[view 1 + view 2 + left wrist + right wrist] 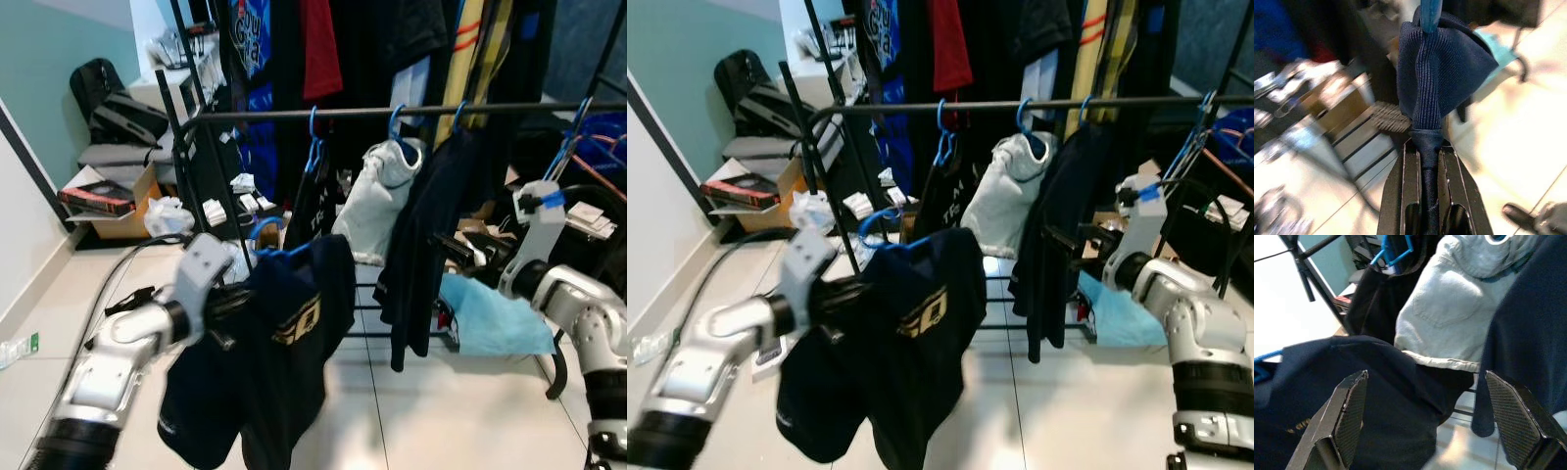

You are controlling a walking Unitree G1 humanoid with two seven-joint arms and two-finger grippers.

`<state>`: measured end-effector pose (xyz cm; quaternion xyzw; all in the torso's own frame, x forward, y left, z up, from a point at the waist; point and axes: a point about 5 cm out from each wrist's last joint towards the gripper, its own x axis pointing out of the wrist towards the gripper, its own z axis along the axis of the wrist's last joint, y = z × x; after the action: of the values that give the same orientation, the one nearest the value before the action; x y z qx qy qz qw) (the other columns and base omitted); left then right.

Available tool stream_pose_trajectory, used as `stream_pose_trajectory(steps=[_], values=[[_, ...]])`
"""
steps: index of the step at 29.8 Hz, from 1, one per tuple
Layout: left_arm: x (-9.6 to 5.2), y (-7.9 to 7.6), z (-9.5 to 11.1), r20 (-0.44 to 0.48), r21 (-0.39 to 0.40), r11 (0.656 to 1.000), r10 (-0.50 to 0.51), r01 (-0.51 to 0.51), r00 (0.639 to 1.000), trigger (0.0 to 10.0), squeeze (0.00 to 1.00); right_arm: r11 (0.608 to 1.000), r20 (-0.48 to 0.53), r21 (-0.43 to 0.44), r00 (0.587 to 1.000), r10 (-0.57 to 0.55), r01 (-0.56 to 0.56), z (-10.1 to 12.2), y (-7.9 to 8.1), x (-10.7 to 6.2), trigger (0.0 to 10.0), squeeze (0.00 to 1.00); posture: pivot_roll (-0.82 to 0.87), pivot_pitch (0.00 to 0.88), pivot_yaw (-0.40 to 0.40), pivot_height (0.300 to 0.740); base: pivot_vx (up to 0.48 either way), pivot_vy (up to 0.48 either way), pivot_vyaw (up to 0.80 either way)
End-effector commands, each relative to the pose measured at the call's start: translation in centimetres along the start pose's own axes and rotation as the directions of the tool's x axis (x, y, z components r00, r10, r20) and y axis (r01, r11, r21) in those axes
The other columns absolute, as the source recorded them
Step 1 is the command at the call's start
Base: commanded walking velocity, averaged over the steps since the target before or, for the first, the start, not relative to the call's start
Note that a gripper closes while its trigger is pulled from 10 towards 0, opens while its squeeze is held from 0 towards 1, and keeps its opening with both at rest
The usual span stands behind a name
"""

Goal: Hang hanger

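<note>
The clothes rack's dark rail point(411, 112) runs across the upper half of the head view, from about ten o'clock to three o'clock, already carrying several garments on blue hangers, among them a pale grey top point(380, 201) near centre and a dark one point(423, 235) at its right. The navy shirt point(284, 343) still to be hung sits low at about seven o'clock, well below the rail, draped on its blue hanger point(265, 235), whose hook rises just above the collar. The left gripper point(1429, 147) pinches the shirt's collar fabric tightly at the hanger's neck; the blur makes it hard to say whether plastic is caught too. The right gripper point(1425, 416) stands wide apart, empty, near the hanging clothes at three o'clock. So the pickup looks done; lifting and hooking onto the rail remain.
</note>
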<state>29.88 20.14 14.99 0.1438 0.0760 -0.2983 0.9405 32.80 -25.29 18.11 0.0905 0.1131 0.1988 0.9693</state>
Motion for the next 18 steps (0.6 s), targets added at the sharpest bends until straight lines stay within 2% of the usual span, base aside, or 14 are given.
stream_pose_trajectory(steps=[1, 2, 4, 6, 7, 9, 10, 11, 12, 14, 15, 16, 17, 18], values=[[-1.8, 2.0, -0.4, -0.041, -0.002, 0.995, 0.096, -0.096, 0.995, 10.0, 0.0, 1.0, -0.036, 0.007, 0.999, 0.028, -0.028, -1.7, 0.8, 0.6, 10.0, 0.0, -0.1, 0.0, 0.04, 0.74, 0.0, 0.0, 0.0], [-3.0, 3.1, -0.7, -0.067, -0.014, 0.988, 0.151, -0.152, 0.986, 10.0, 0.0, 0.998, -0.044, 0.016, 0.997, 0.064, -0.063, -2.4, 1.6, 0.9, 10.0, 0.0, -0.09, 0.0, 0.032, 0.74, 0.0, 0.0, 0.0], [-3.0, 3.1, -0.7, -0.067, -0.014, 0.988, 0.151, -0.152, 0.986, 10.0, 0.0, 0.998, -0.044, 0.016, 0.997, 0.064, -0.063, -2.4, 1.6, 0.9, 10.0, 0.0, -0.09, 0.0, 0.032, 0.74, 0.0, 0.0, 0.0], [-5.5, 5.4, -2.0, -0.159, -0.031, 0.943, 0.322, -0.331, 0.933, 10.0, 0.0, 0.995, -0.037, 0.03, 0.995, 0.098, -0.097, -3.5, 3.0, 1.3, 10.0, 0.0, -0.07, 0.0, 0.023, 0.74, 0.0, 0.0, 0.0], [-5.5, 5.4, -2.0, -0.159, -0.031, 0.943, 0.322, -0.331, 0.933, 10.0, 0.0, 0.995, -0.037, 0.03, 0.995, 0.098, -0.097, -3.5, 3.0, 1.3, 10.0, 0.0, -0.07, 0.0, 0.023, 0.74, 0.0, 0.0, 0.0], [-5.8, 6.0, -2.3, -0.169, -0.045, 0.894, 0.434, -0.447, 0.885, 10.0, 0.0, 0.995, -0.03, 0.04, 0.996, 0.089, -0.088, -4.3, 3.6, 1.6, 10.0, 0.0, -0.07, 0.0, 0.023, 0.74, 0.0, 0.0, 0.0], [-5.8, 6.0, -2.3, -0.169, -0.045, 0.894, 0.434, -0.447, 0.885, 10.0, 0.0, 0.995, -0.03, 0.04, 0.996, 0.089, -0.088, -4.3, 3.6, 1.6, 10.0, 0.0, -0.07, 0.0, 0.023, 0.74, 0.0, 0.0, 0.0], [-5.1, 5.8, -1.9, -0.136, -0.084, 0.877, 0.459, -0.472, 0.878, 10.0, 0.0, 0.995, -0.02, 0.053, 0.996, 0.091, -0.09, -4.5, 3.9, 1.8, 10.0, 0.0, -0.07, 0.0, 0.019, 0.74, 0.0, 0.0, 0.0], [-5.1, 5.8, -1.9, -0.136, -0.084, 0.877, 0.459, -0.472, 0.878, 10.0, 0.0, 0.995, -0.02, 0.053, 0.996, 0.091, -0.09, -4.5, 3.9, 1.8, 10.0, 0.0, -0.07, 0.0, 0.019, 0.74, 0.0, 0.0, 0.0], [-2.7, 4.3, -0.4, -0.04, -0.154, 0.879, 0.451, -0.452, 0.891, 10.0, 0.0, 0.986, -0.019, 0.107, 0.991, 0.132, -0.13, -5.8, 6.0, 2.5, 10.0, 0.0, -0.08, 0.0, 0.02, 0.74, 0.341, 0.0, 0.0], [-2.7, 4.3, -0.4, -0.04, -0.154, 0.879, 0.451, -0.452, 0.891, 10.0, 0.0, 0.986, -0.019, 0.107, 0.991, 0.132, -0.13, -5.8, 6.0, 2.5, 10.0, 0.0, -0.08, 0.0, 0.02, 0.74, 0.428, 0.0, 0.0], [-1.6, 3.8, 0.1, -0.008, -0.172, 0.882, 0.445, -0.44, 0.896, 10.0, 0.0, 0.977, -0.009, 0.14, 0.986, 0.166, -0.164, -6.4, 7.2, 2.8, 10.0, 0.0, -0.09, 0.0, 0.023, 0.74, 0.435, 0.0, 0.0], [-1.6, 3.8, 0.1, -0.008, -0.172, 0.882, 0.445, -0.44, 0.896, 10.0, 0.0, 0.977, -0.009, 0.14, 0.986, 0.166, -0.164, -6.4, 7.2, 2.8, 10.0, 0.0, -0.09, 0.0, 0.023, 0.74, 0.435, 0.0, 0.0], [-0.4, 3.3, 0.8, 0.025, -0.181, 0.897, 0.415, -0.404, 0.909, 10.0, 0.0, 0.972, 0.0, 0.15, 0.983, 0.184, -0.181, -6.6, 7.8, 2.9, 10.0, 0.0, -0.09, 0.0, 0.025, 0.74, 0.412, 0.0, 0.0]])
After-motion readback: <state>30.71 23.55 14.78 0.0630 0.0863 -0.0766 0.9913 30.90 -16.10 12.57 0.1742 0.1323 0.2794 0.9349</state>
